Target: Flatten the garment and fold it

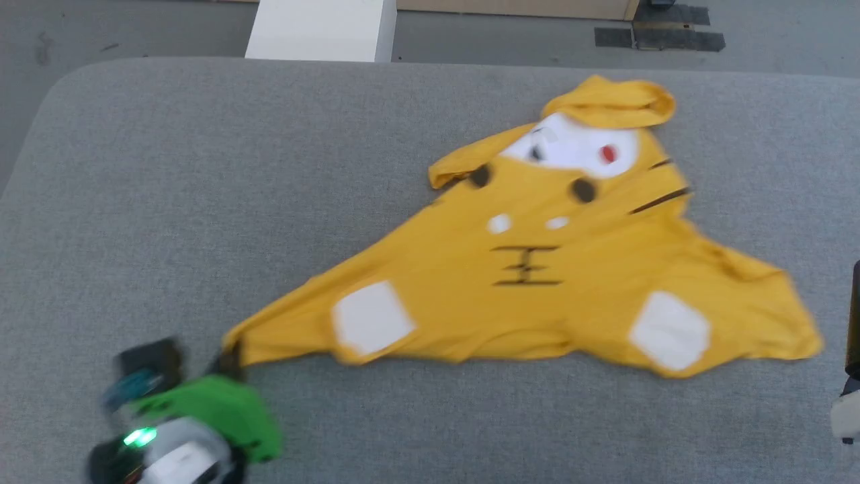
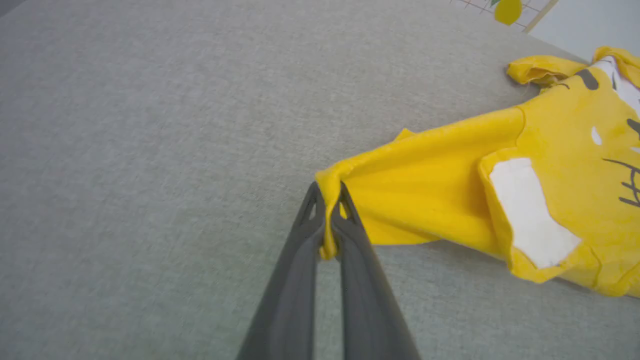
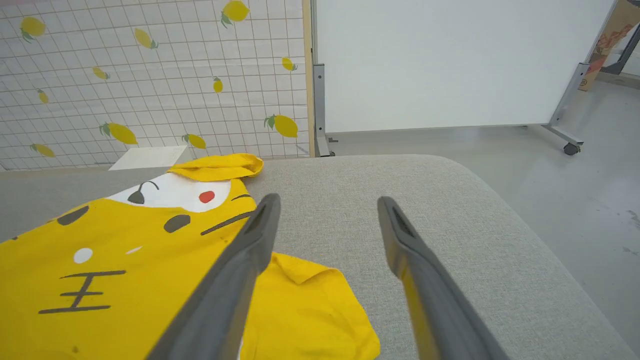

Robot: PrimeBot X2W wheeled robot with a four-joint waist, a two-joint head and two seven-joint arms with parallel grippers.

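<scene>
Lower left in the head view, the left gripper (image 1: 230, 357) is smeared by motion blur, its tips hard to make out at the shirt (image 1: 537, 302) corner. At the right edge a dark shape, probably the right arm (image 1: 852, 336), is cut off. The left wrist view's right edge crops the shirt.

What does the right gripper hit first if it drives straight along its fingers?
For the right gripper, probably the white board beyond the table's far edge, clear of the garment; depth unclear.
</scene>
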